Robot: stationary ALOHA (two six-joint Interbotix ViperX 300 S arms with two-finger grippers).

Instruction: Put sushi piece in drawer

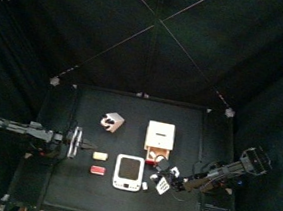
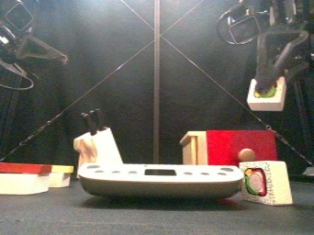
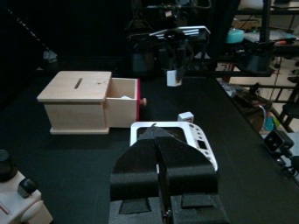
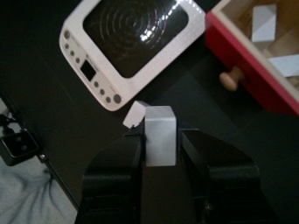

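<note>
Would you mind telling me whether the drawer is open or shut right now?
Open. In the right wrist view the red drawer is pulled out, its pale inside showing. The right gripper holds a sushi piece nearby.

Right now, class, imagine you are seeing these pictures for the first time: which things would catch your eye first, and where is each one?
Most striking is the right pincer raised high over the table's right side, clamped on a small white sushi piece. Below it stands the pale cream drawer with its red compartment pulled open. In front lies a flat white scale, at the table's front middle.
</note>
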